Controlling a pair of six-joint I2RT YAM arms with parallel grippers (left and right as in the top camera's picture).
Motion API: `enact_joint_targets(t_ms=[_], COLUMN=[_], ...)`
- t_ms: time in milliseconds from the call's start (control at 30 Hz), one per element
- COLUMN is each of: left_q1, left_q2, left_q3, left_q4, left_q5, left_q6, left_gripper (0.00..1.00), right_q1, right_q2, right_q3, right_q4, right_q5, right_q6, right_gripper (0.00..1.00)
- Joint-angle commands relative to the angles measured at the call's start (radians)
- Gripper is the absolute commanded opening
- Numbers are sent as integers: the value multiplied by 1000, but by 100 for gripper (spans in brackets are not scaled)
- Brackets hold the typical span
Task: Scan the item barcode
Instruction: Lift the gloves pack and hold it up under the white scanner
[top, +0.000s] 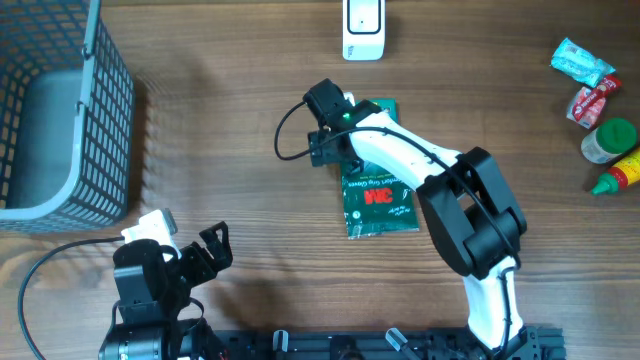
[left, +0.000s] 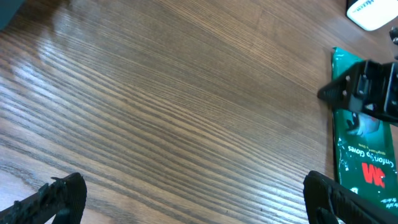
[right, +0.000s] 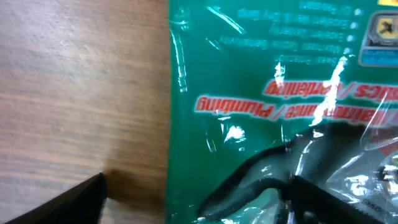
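Observation:
The item is a green glove packet (top: 381, 205) with red and white print, lying flat mid-table; it also shows in the left wrist view as the packet (left: 367, 162). My right gripper (top: 332, 150) hovers low over its far end, open. In the right wrist view the right gripper (right: 199, 205) straddles the packet's (right: 249, 93) left edge: one finger over bare wood, the other above the plastic, gripping nothing. A white scanner (top: 363, 28) stands at the back edge beyond the packet. My left gripper (top: 205, 258) rests near the front left, open and empty (left: 199, 208).
A grey plastic basket (top: 60, 110) fills the back left corner. At the far right lie a teal packet (top: 583, 62), a red packet (top: 594, 100), a green-lidded jar (top: 612, 140) and a yellow bottle (top: 620, 175). A black cable (top: 285, 135) loops beside my right wrist.

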Motion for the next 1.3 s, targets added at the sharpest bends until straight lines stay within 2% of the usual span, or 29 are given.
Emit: enact_joint_targets(t_ms=[0, 67, 100, 200, 267, 333, 500, 600, 733, 933, 1100, 1167, 1267], left_q1=[6, 6, 6, 6, 6, 6, 6, 6, 6, 6, 6, 6, 6], left_q2=[-5, -5, -5, -5, -5, -5, -5, -5, -5, -5, -5, -5, -5], left_q3=[-5, -5, -5, -5, -5, -5, -5, -5, -5, -5, -5, -5, -5], left_q4=[2, 2, 2, 2, 2, 2, 2, 2, 2, 2, 2, 2, 2], left_q5=[5, 5, 5, 5, 5, 5, 5, 5, 5, 5, 5, 5, 5], left_q6=[13, 13, 13, 13, 13, 13, 13, 13, 13, 13, 13, 13, 13], left_gripper=[100, 100, 100, 100, 100, 100, 100, 100, 100, 100, 100, 100, 100], right_q1=[-7, -8, -8, -8, -9, -19, -74, -108, -143, -146, -132, -126, -114], right_q2=[171, 206, 216, 219, 202, 169, 43, -6, -10, -9, -9, -9, -10], right_q3=[-134, -135, -135, -132, -99, -45, 53, 53, 35, -35, -140, -191, -199], right_q4=[-103, -142, -148, -159, -175, -209, -307, -373, -431, -294, -80, 54, 119], right_q5=[-225, -230, -230, -230, -294, -446, -1007, -1167, -1407, -1571, -1732, -1773, -1773], right_q6=[-30, -14, -14, -18, -82, -178, -507, -638, -885, -890, -890, -805, -633], right_gripper=[35, 6, 4, 4, 4, 4, 5, 4, 4, 4, 4, 4, 4])
